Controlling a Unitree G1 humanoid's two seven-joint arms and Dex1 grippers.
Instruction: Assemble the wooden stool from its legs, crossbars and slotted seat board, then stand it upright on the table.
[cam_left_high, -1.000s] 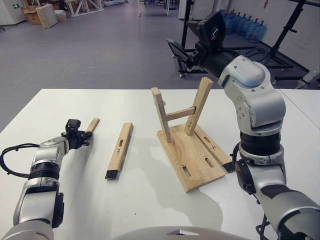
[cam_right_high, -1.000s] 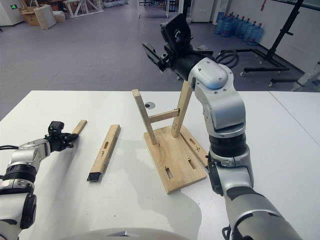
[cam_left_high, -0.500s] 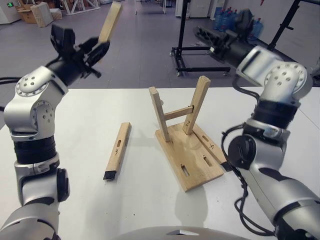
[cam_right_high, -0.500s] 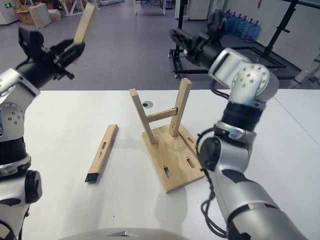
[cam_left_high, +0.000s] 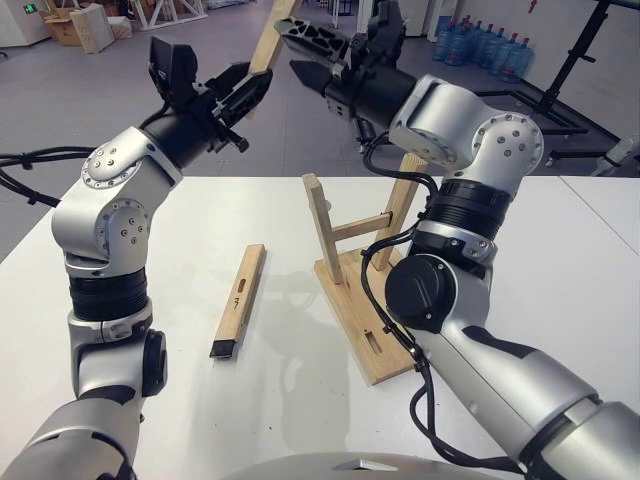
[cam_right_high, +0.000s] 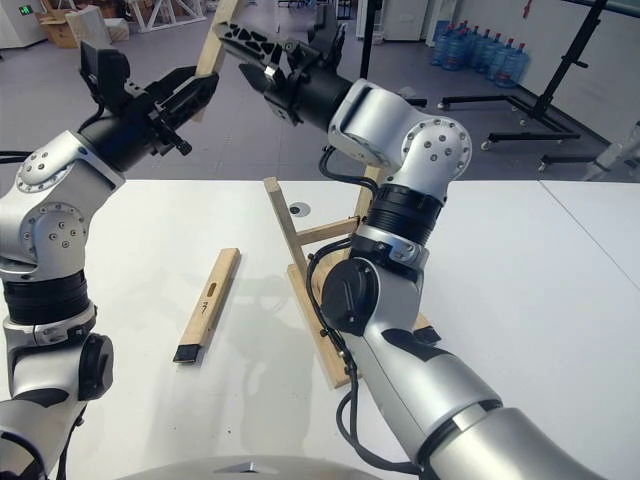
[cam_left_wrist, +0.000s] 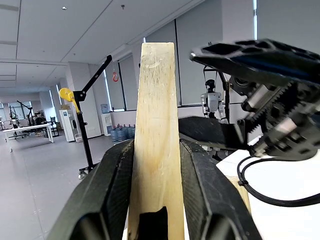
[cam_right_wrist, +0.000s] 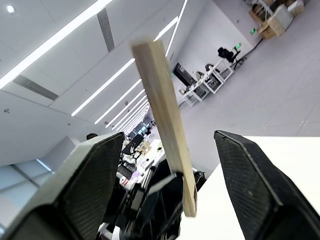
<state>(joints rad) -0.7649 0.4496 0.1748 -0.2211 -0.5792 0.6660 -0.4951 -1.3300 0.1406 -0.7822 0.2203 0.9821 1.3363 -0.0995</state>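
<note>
My left gripper (cam_left_high: 255, 88) is raised high over the table's left half, shut on a wooden leg (cam_left_high: 268, 45) that points up and away. In the left wrist view the leg (cam_left_wrist: 157, 125) stands between both black fingers. My right gripper (cam_left_high: 305, 50) is open at the same height, its fingers on either side of the leg's (cam_right_wrist: 165, 110) upper part without touching it. On the table lies the slotted seat board (cam_left_high: 380, 355) with two legs (cam_left_high: 322, 225) standing in it, joined by a crossbar (cam_left_high: 360, 227). Another loose leg (cam_left_high: 238, 300) lies left of the board.
The white table (cam_left_high: 200, 400) has open room at the left and front. A further wooden piece with a black end (cam_right_high: 425, 330) lies along the board's right side, mostly behind my right arm. A black wheeled rack (cam_right_high: 545, 100) stands on the floor beyond the table.
My left gripper lifted the leg off the table's left side and carried it up and to the right. My right gripper swung left from above the stool to the leg's upper part.
</note>
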